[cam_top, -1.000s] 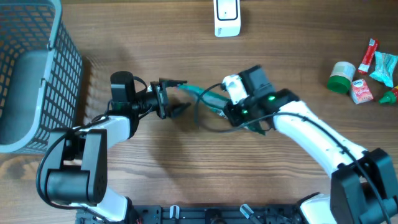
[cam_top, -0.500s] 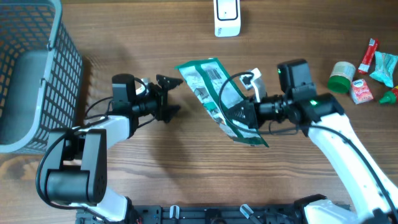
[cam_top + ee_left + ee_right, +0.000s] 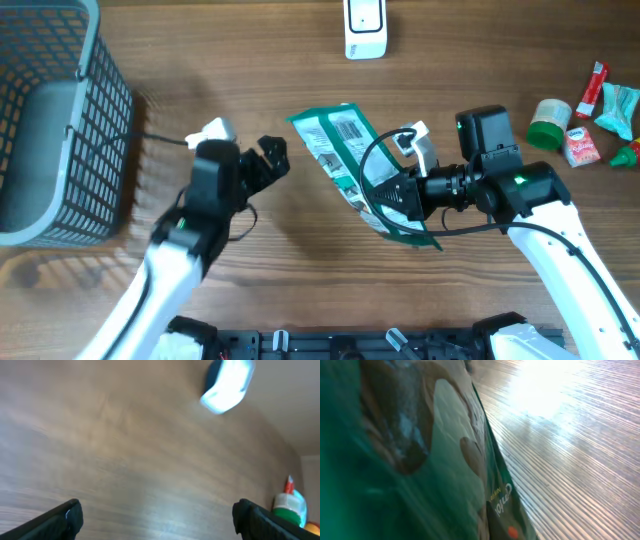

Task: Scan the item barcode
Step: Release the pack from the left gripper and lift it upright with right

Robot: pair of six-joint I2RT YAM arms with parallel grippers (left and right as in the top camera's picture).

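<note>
1. Change of state. A second ago both grippers met at the green pouch [image 3: 340,150] over mid-table. Now the left gripper [image 3: 272,162] stands fully open and empty, drawn back to the left and well apart from the pouch. The right gripper [image 3: 393,197] alone carries the pouch, clamped shut on its lower end. The right wrist view is half filled by green film, so I cannot see the fingertips themselves.

2. Meaning for the task. I judge the handover complete. The pouch is held off the table [image 3: 250,60], tilted, with its barcode [image 3: 347,128] facing up at the end nearer the white scanner [image 3: 365,27]. The scan is not yet done: the barcode is near the scanner but not in front of its face.

3. Edges and room.
- Bare wood lies between the top of the pouch and the scanner, so that path is open.
- The scanner sits at the far table edge, so I keep any approach short.
- The basket [image 3: 95,130] is well to the left, beyond the left arm.
- The green-lidded jar [image 3: 549,124] and small packets lie far right, behind the right wrist.
- The free upper half of the pouch may flop.
</note>
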